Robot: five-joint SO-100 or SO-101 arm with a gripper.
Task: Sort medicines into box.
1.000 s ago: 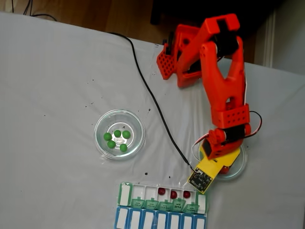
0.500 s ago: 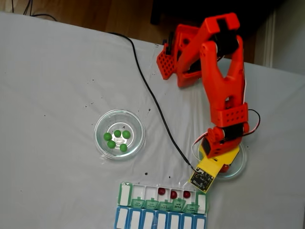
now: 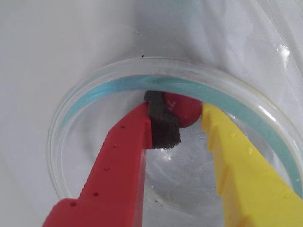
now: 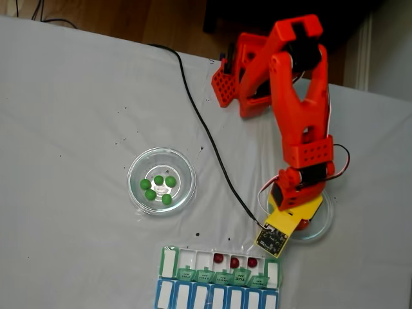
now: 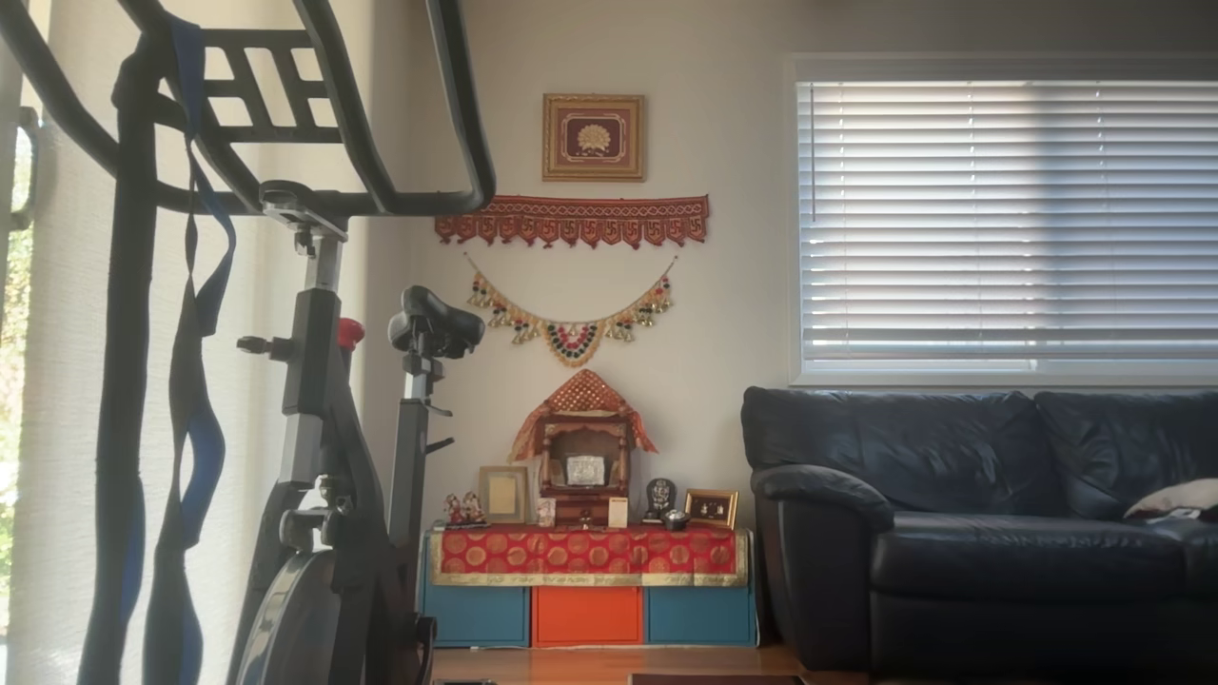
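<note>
My tool (image 3: 182, 120) is down inside a clear glass dish (image 3: 75, 109), its red finger (image 3: 118, 165) with the black foam pad and its yellow finger (image 3: 236, 161) spread a little on either side of one dark red ball (image 3: 184, 111); the pad touches the ball's left side, and whether the yellow finger touches it I cannot tell. In the fixed view this dish (image 4: 325, 222) sits right of the box (image 4: 222, 265), which lies at the tabletop's (image 4: 77, 96) near edge with three red balls (image 4: 235, 262) in its open compartments. Five green balls (image 4: 158, 188) rest in the other glass dish (image 4: 187, 168), well left of my arm (image 4: 299, 109). A blue-and-white organiser row (image 4: 215, 297) touches the box's lower side
</note>
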